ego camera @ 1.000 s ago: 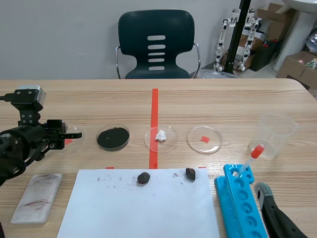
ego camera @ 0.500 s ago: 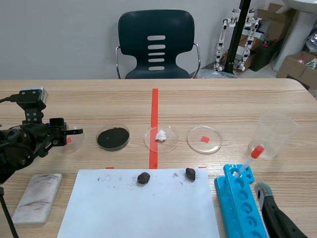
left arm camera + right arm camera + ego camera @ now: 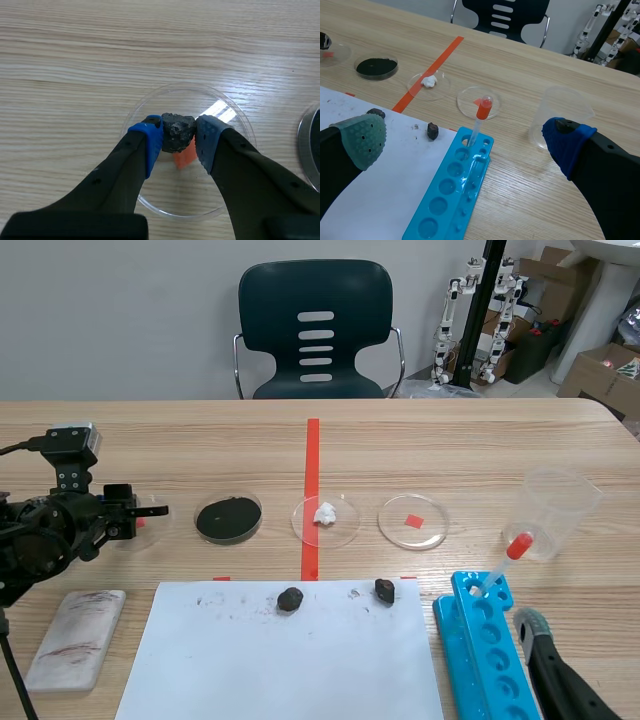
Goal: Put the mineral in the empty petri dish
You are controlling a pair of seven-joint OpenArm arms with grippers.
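My left gripper is shut on a dark rough mineral, held just over a clear petri dish with an orange-red mark under it. In the scene view this gripper is at the table's left side. Two more dark minerals lie on the white paper. In a row to the right stand a dish of black powder, a dish with a white lump and an empty dish. My right gripper is open and holds nothing, raised at the near right.
A blue tube rack with a red-capped pipette lies at the near right, with a clear plastic cup behind it. A pale streaked slab lies near the left front. A dark chair stands beyond the table.
The left arm has shifted slightly to the right with the mineral still gripped over the left dish. The right arm has not moved.
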